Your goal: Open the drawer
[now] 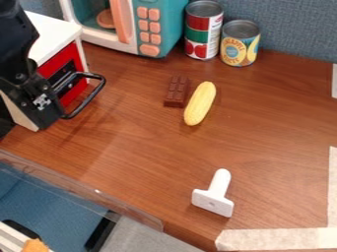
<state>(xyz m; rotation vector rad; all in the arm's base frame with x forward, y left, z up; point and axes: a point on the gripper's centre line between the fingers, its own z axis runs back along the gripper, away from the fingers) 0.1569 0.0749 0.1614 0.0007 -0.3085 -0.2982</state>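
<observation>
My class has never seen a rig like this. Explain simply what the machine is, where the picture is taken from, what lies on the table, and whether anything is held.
The machine is a black robot arm. Its hand is beside the black handle of a red-fronted white cabinet; the task is to open its drawer. This one picture comes from a fixed camera looking down at a slant.

On the brown table, a chocolate bar and a yellow corn cob lie near the middle, and a white T-shaped tool lies nearer the camera. At the back stand a toy microwave and two cans. Whether the hand grips the handle, I cannot tell.
</observation>
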